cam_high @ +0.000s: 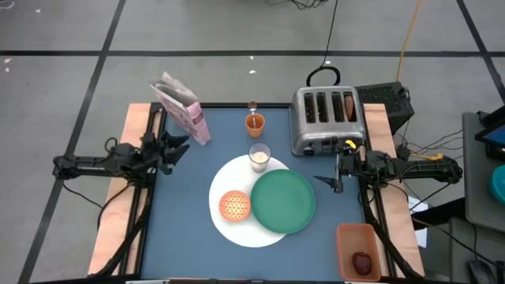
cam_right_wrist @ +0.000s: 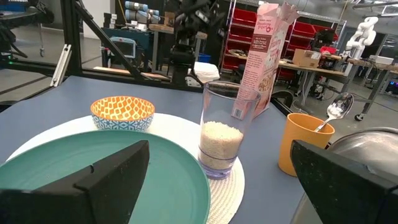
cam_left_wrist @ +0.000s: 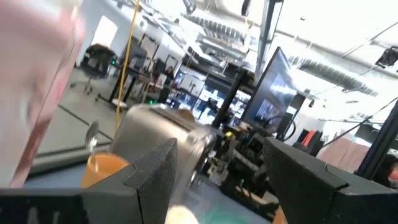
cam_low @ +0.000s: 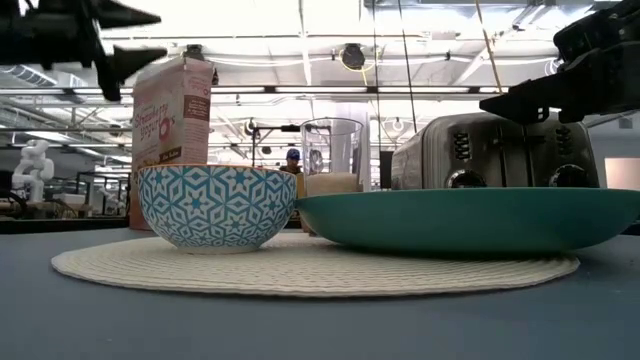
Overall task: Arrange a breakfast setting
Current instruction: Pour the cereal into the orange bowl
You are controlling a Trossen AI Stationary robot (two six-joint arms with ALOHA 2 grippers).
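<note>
The large white round placemat [cam_high: 237, 225] lies mid-table. On it rest the green plate [cam_high: 284, 203], the small orange bowl [cam_high: 234, 205] and, at its far edge, the glass of pale grains. Farther back stands the orange cup [cam_right_wrist: 305, 146] with the spoon [cam_right_wrist: 334, 112] leaning in it. The brown bagel [cam_high: 348, 106] sticks up from a toaster slot. The dark red fruit [cam_high: 361, 262] lies in a tray at the near right. My left gripper [cam_high: 180, 146] hovers open beside the cereal box. My right gripper [cam_high: 330, 181] waits open at the green plate's right.
The silver toaster [cam_high: 326, 118] stands at the far right, just behind my right gripper. The pink cereal box [cam_high: 183, 110] stands at the far left, close to my left gripper. An orange-brown tray [cam_high: 357, 251] sits at the near right corner.
</note>
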